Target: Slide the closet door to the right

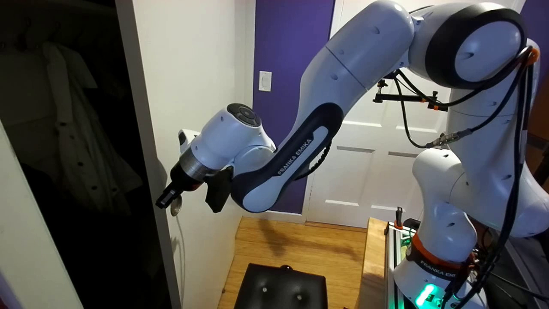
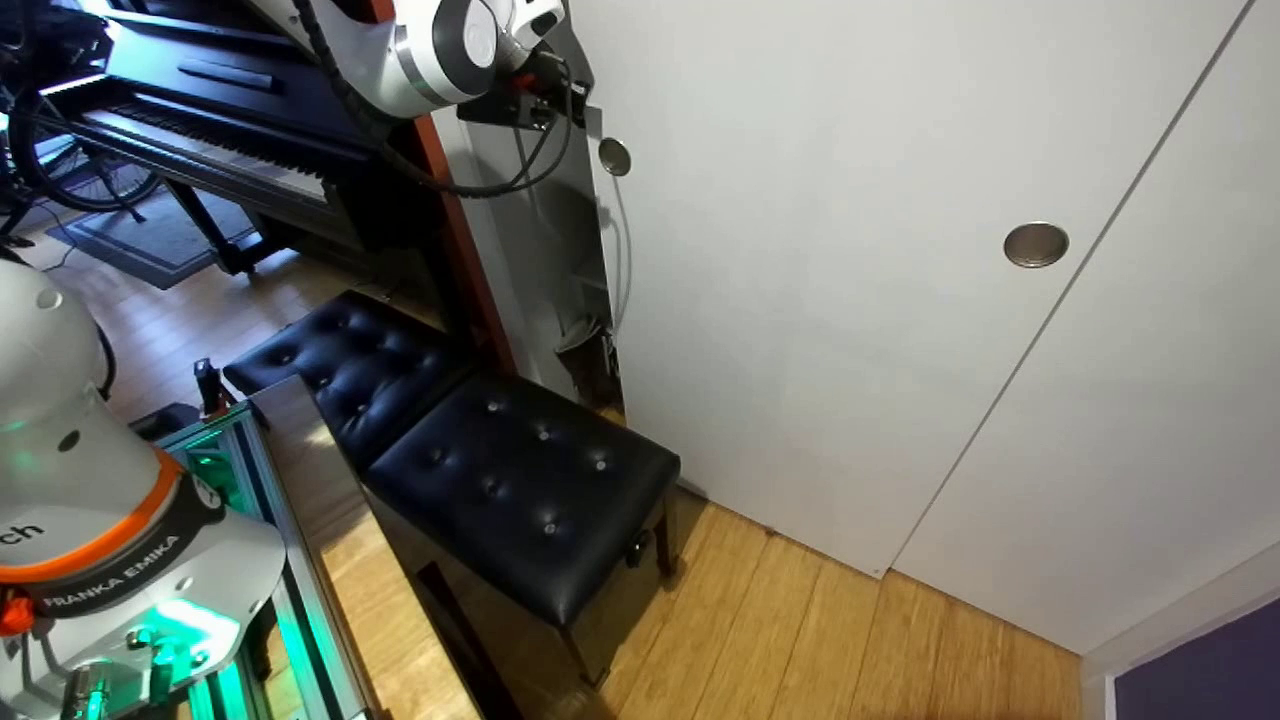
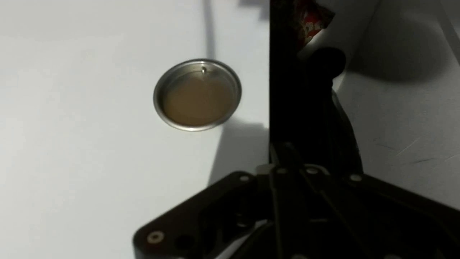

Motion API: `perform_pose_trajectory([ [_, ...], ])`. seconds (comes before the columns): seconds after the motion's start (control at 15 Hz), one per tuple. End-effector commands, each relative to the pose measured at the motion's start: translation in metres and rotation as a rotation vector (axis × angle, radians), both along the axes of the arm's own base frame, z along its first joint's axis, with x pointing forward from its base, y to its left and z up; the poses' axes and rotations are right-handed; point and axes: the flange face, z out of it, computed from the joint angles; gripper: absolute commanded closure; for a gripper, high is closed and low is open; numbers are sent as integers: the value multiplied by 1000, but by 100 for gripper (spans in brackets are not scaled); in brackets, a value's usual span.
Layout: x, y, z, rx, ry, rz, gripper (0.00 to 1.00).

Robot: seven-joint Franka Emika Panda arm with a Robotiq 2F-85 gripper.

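At the free edge of the closet door, beside the dark closet interior, the claw is clenched on nothing, contact unclear; I'd seat it squarely against that edge, then push steadily rightward, off the round pull.

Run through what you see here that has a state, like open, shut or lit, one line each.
Closet door: partly open
Gripper: shut, near that door's edge
Panelled door: looks shut
Piano keys: uncovered
Robot base light: lit green
Coat: hanging
Light switch: too small to tell
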Motion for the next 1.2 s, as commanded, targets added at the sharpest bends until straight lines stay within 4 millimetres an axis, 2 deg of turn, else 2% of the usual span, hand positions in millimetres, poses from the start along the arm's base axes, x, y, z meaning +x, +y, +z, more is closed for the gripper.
perform_pose_trajectory([
  [0.0,11,-41,8,27,-21,-96,100],
  [0.47,19,-75,14,59,-40,-197,100],
  [1.13,36,-156,23,28,-69,-318,100],
])
